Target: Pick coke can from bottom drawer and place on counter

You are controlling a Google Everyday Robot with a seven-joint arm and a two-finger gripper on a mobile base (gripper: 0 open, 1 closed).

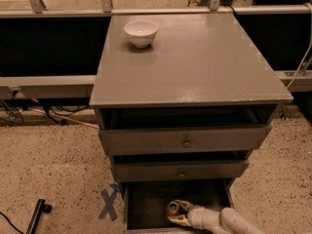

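The bottom drawer [146, 204] is pulled open at the foot of the grey cabinet, showing a dark inner floor. The coke can [172, 209] stands inside it, left of centre; its silver lid and a little red show. My gripper [176, 213] reaches in from the lower right on a white arm, its tan fingers [181, 221] set around the can, one behind it and one in front. The counter [190, 57] is the broad grey slab on top of the cabinet.
A white bowl [141, 32] sits at the counter's back left. Two wider drawers with small knobs [185, 142] are above the bottom drawer. A blue X mark [108, 204] is on the speckled floor to the left. A black bar [35, 217] lies at the lower left.
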